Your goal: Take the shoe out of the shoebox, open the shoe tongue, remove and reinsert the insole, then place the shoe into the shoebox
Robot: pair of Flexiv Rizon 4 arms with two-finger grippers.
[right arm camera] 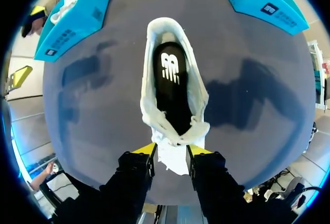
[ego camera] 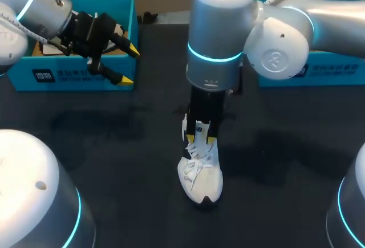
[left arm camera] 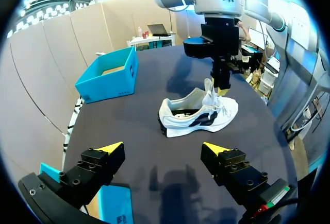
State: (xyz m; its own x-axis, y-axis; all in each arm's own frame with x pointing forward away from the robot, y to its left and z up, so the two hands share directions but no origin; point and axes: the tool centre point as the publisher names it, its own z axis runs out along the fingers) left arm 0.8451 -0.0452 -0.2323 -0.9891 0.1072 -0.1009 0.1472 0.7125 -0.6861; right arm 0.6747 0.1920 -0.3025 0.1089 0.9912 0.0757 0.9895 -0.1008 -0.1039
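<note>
A white shoe [ego camera: 201, 177] with a black insole [right arm camera: 170, 85] stands on the dark table, toe toward the front edge. My right gripper [ego camera: 198, 137] comes straight down over its laces and is closing on the white tongue [right arm camera: 172, 157], its yellow tips on either side. From the left wrist view, the tongue [left arm camera: 209, 92] is pulled upright under that gripper [left arm camera: 221, 87]. My left gripper [ego camera: 128, 65] hangs open and empty at the front wall of the left blue shoebox [ego camera: 74, 80], well away from the shoe [left arm camera: 198, 116].
A second blue shoebox [ego camera: 319, 71] stands at the back right, behind my right arm. The left box holds crumpled white paper [right arm camera: 69, 5]. Bare dark tabletop [ego camera: 114, 145] lies between the left box and the shoe.
</note>
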